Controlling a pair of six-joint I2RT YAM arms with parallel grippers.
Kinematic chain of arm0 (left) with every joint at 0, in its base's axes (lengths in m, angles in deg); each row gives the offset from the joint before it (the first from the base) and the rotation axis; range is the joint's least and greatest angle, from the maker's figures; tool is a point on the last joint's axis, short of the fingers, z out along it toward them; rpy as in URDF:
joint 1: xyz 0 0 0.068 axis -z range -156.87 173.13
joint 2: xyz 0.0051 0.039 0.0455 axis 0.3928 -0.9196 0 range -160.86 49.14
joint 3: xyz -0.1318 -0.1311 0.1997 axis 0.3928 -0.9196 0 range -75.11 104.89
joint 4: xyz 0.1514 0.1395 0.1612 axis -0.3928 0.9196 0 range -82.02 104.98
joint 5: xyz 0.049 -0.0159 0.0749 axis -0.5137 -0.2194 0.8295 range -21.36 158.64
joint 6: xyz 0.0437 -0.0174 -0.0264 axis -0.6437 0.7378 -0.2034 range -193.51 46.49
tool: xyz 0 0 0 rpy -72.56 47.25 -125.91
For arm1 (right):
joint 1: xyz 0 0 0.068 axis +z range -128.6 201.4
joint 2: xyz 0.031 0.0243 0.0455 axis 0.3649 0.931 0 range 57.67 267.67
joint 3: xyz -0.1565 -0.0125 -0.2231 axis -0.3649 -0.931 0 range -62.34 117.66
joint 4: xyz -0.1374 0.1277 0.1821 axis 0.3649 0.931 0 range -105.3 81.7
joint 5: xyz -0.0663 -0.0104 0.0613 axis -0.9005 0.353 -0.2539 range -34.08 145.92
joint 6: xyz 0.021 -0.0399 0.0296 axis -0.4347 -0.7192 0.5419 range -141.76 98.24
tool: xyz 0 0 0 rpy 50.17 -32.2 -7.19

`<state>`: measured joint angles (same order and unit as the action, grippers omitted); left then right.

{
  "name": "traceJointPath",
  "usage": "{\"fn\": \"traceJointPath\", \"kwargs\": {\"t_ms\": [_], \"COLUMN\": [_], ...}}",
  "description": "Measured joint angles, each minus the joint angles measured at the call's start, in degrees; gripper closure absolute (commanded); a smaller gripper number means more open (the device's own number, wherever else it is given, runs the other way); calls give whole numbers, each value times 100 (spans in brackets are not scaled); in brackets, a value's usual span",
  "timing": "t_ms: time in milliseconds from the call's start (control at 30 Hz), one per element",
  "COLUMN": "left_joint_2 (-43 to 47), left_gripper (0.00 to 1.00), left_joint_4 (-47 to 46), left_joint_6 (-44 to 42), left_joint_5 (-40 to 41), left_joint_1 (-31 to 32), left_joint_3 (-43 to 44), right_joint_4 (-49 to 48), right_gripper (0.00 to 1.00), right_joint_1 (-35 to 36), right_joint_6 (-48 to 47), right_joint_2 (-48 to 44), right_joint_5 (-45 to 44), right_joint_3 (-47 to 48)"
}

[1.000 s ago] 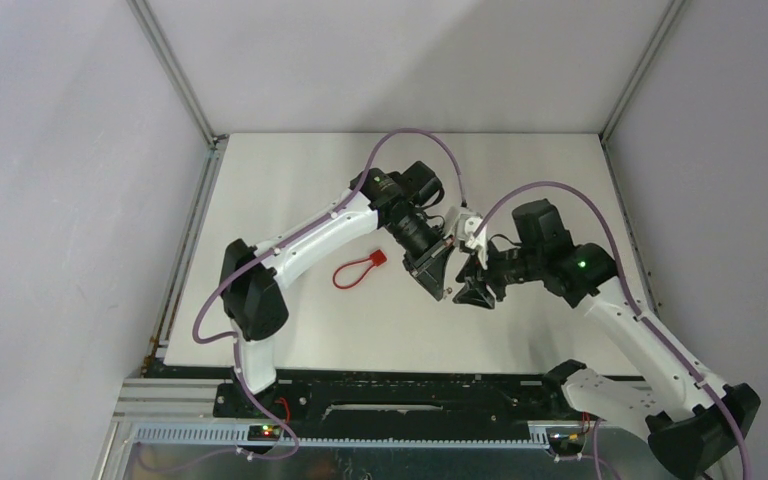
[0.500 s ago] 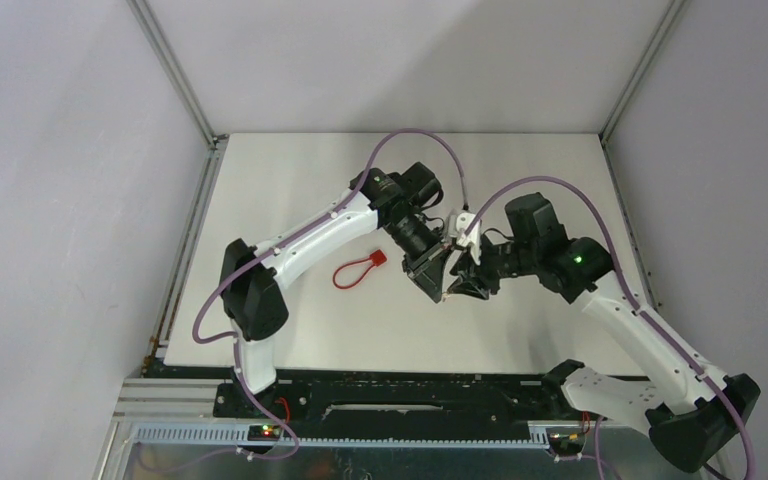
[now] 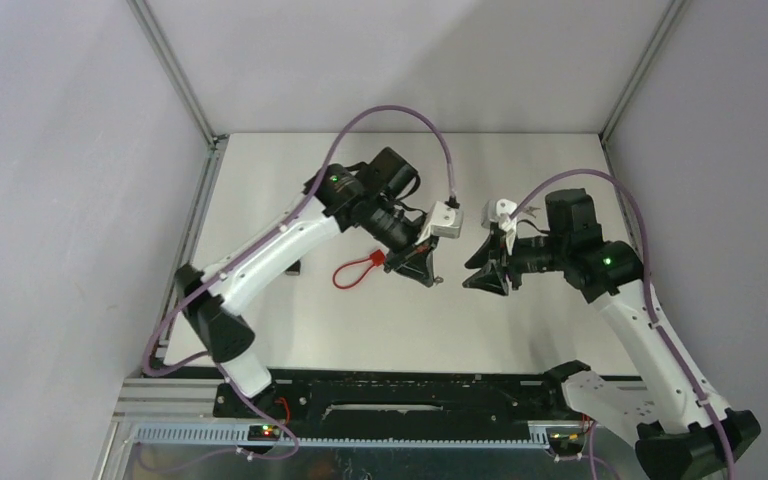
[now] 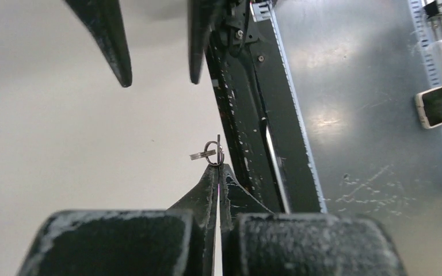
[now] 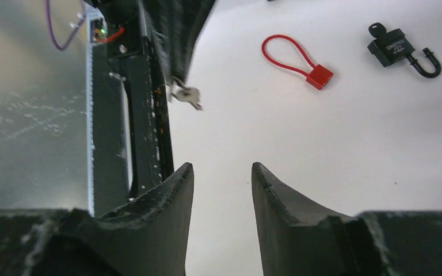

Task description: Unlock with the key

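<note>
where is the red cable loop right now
In the top view the red cable loop lies on the table left of centre, just left of the left gripper, which pinches the key.

Entry 1: padlock (image 5: 392, 46), black, upper rt of rt wrist view. One short line of white lettering on the body face, prob. a brand mark. Runs upside-down to the cam. Too small and soft to read letter for letter, so not transcribed.
Entry 2: top ext. view, no legible txt, nos. or signs.
Entry 3: left wrist view, same, none legible.
</note>
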<state>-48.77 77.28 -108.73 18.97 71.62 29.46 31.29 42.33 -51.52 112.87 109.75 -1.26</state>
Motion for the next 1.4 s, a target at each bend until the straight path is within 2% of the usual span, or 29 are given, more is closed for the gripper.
{"fn": "traceJointPath", "kwargs": {"t_ms": [200, 400, 600, 800, 1033, 1267, 1400], "left_joint_2": [789, 951, 946, 942, 940, 916, 907], "left_gripper": [100, 100, 100, 100, 100, 100, 100], "left_joint_4": [-472, -634, -645, -643, -645, -649, -649], "left_joint_6": [-306, -426, -439, -461, -492, -492, -520], "left_joint_5": [-55, -302, -459, -514, -509, -492, -474], "left_joint_1": [2, 66, 210, 227, 227, 227, 197], "left_joint_3": [-411, -505, -505, -505, -505, -505, -516], "right_joint_4": [-254, 22, 144, 278, 470, 621, 737], "right_gripper": [46, 37, 37, 48, 75, 98, 100], "right_joint_1": [-483, -2, 463, 748, 774, 719, 601], "right_joint_6": [273, 20, -181, -345, -468, -522, -608], "right_joint_2": [579, 1139, 1375, 1585, 1639, 1545, 1394], "right_joint_5": [1027, 1576, 1930, 2107, 2256, 2286, 2277], "right_joint_3": [28, 476, 761, 874, 901, 903, 905]}}
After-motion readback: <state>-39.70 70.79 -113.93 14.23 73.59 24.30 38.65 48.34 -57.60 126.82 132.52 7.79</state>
